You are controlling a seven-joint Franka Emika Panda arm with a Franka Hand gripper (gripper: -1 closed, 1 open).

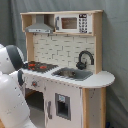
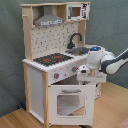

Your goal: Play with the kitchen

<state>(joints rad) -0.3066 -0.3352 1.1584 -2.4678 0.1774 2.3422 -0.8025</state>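
The kitchen (image 1: 65, 75) is a tall white and light-wood toy set. It has a black-red hob (image 1: 40, 65), a sink (image 1: 73, 74), a black faucet (image 1: 85, 59), a grey hood (image 1: 40, 25) and a small microwave (image 1: 75, 23). In the second exterior view the hob (image 2: 52, 59) sits above a row of knobs (image 2: 64, 73) and the windowed oven door (image 2: 67, 102). My gripper (image 2: 86, 78) hangs close to the kitchen's front panel, just above the oven door's right top corner. In the first exterior view only the white arm (image 1: 11, 60) shows, at the kitchen's left end.
A grey curtain (image 1: 115, 45) hangs behind the kitchen. The kitchen stands on a wooden floor (image 2: 112, 107). The arm's white links (image 1: 12, 105) fill the first exterior view's lower left, and its forearm (image 2: 117, 59) enters from the second exterior view's right.
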